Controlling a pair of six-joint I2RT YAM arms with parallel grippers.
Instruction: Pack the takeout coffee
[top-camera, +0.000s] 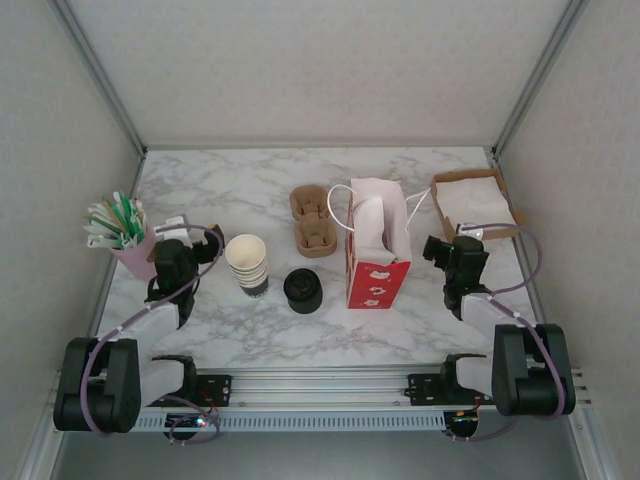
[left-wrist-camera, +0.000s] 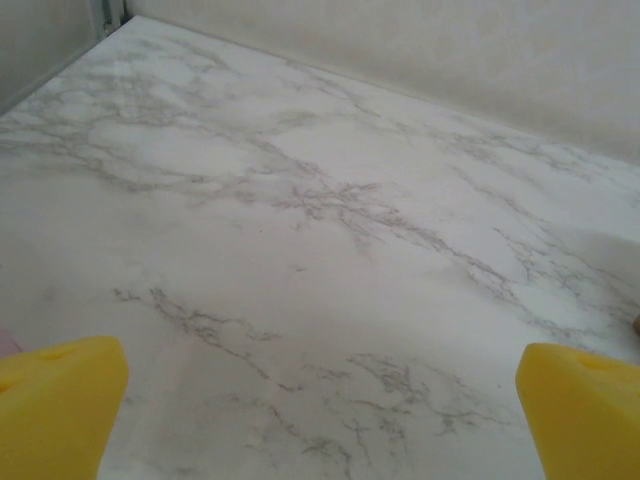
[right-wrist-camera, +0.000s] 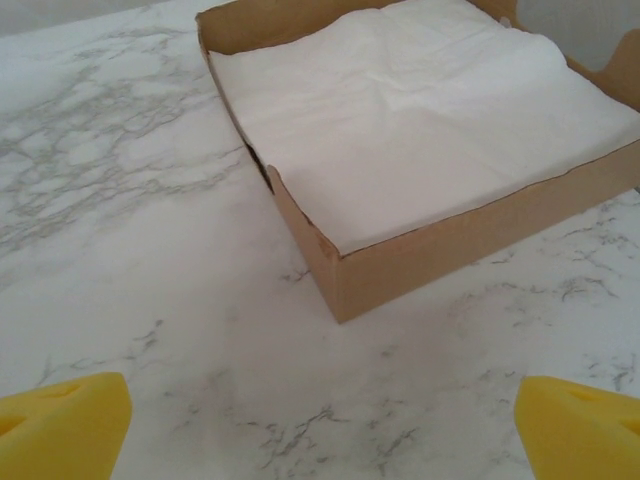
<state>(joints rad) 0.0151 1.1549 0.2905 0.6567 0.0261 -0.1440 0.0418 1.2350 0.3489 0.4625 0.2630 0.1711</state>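
While hovering over the bench (top-camera: 200, 190) with both jaws wide open, holding nothing; maybe lidded cup (top-camera: 302, 290) near red bag (top-camera: 378, 275).

Soft, even light; faint shadows.

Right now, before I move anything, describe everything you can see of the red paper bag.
The red paper bag stands upright and open-mouthed on the white marble table, right of centre. Its front is red with small white marks, its inside pale; thin white cord handles loop from the rim. The brown cardboard cup carrier sits close on its left; contact unclear.
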